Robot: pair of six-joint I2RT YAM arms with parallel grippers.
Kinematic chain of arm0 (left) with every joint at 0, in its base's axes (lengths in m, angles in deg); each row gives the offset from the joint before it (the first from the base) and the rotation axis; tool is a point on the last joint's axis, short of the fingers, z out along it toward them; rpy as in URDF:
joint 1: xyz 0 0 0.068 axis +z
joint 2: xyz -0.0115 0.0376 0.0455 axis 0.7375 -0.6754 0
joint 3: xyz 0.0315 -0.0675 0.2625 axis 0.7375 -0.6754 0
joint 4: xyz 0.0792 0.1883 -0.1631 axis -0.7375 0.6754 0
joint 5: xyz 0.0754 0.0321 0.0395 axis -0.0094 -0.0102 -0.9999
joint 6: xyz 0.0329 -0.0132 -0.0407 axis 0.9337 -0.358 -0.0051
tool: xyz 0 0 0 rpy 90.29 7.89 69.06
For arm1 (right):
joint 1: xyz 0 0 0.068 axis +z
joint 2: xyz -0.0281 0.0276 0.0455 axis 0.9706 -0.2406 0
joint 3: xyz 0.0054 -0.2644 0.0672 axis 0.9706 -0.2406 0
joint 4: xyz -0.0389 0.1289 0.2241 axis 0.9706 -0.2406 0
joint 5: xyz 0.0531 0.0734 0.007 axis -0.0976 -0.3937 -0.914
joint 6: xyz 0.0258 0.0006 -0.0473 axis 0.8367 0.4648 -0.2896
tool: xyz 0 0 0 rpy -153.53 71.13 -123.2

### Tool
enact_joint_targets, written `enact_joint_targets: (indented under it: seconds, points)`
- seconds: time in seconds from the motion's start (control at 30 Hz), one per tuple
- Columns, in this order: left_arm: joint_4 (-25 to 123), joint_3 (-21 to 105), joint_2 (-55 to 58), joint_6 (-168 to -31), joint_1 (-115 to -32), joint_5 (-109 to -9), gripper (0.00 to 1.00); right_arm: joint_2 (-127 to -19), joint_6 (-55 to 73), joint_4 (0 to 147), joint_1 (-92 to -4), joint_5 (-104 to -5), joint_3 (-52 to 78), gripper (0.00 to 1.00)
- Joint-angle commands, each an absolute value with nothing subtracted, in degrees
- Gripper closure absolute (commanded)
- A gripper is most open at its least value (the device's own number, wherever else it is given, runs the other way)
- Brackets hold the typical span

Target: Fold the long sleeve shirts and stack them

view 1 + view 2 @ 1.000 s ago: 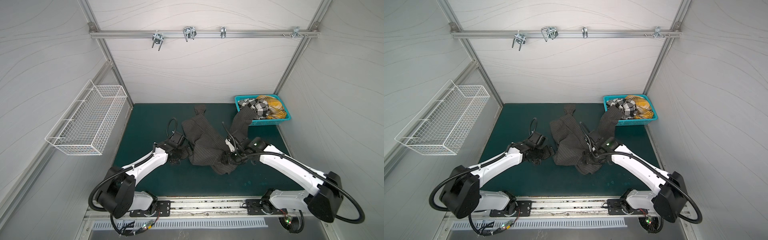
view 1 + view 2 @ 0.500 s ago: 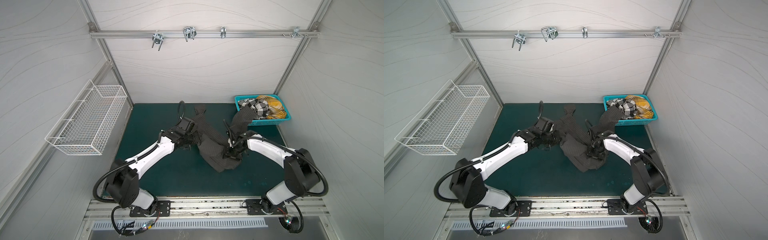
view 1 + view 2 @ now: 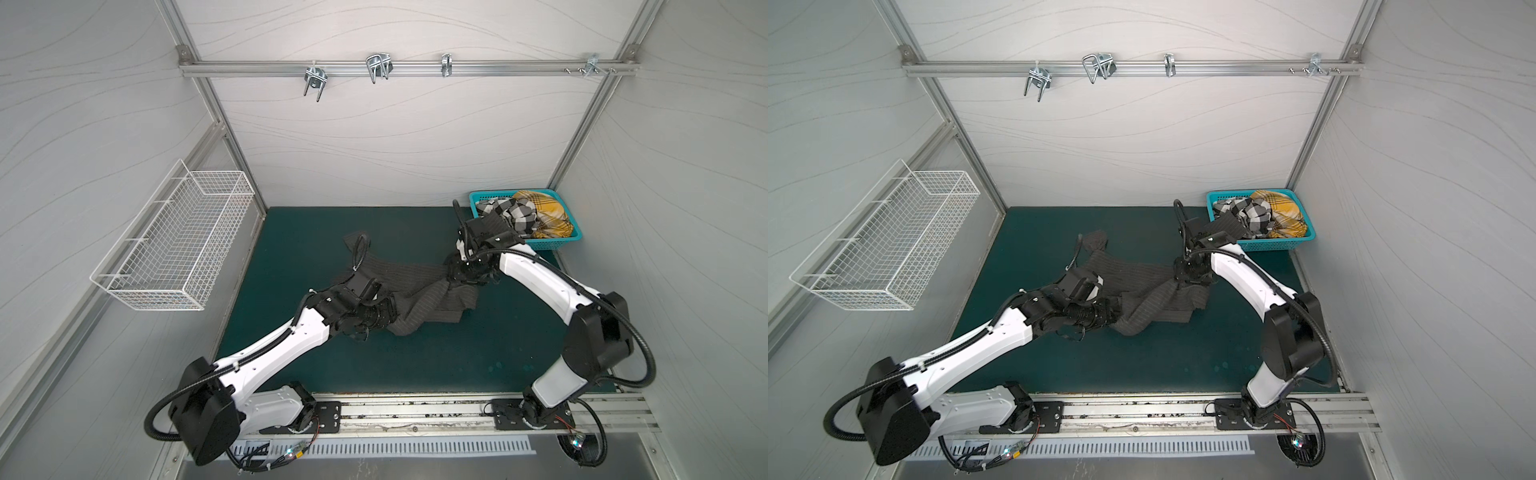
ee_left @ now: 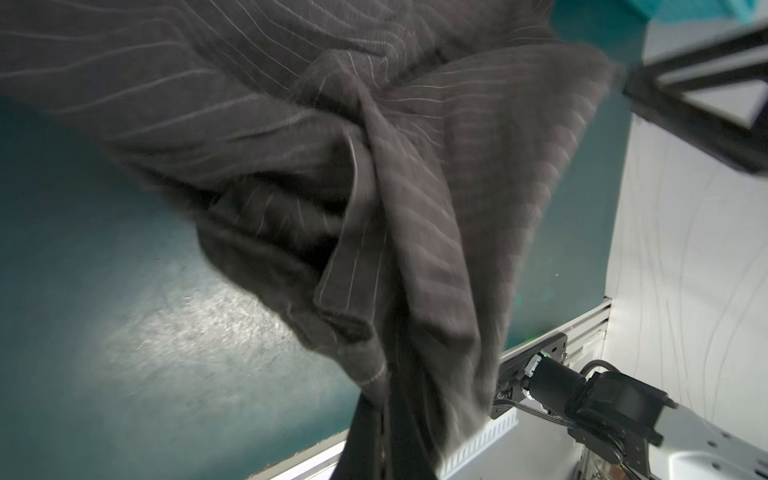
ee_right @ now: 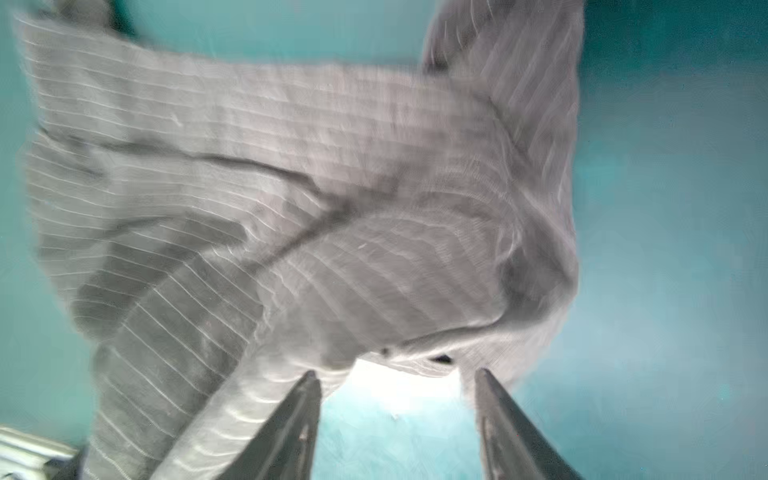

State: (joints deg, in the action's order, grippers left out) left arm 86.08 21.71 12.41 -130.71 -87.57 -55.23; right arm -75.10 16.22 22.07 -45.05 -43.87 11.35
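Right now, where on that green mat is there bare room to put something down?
The near strip of the green mat, between the pinstriped shirt and the front rail, and its far-left corner. Crowded: the middle, and the teal basket corner.

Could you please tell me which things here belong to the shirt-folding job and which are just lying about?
Job: charcoal pinstripe shirt, black-and-white check shirt, mustard plaid shirt.
Lying about: teal basket, wire basket, rail hooks.

I can read nothing here: no lettering, label, brand mark, number or sign is legible on anything in view.
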Motion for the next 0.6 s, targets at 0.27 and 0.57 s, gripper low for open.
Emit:
enact_joint_targets:
  seconds: [0.27,0.57]
  points:
    - [95.5,34.9,7.9,-123.6,-72.4,-60.4,0.17,-47.7,27.1,24.4,-30.3,-42.0,-11.5,0.17]
    - [81.8,24.0,-0.2,-124.1,-47.7,-47.4,0.12,-63.9,33.9,33.0,-25.6,-48.6,-7.2,0.17]
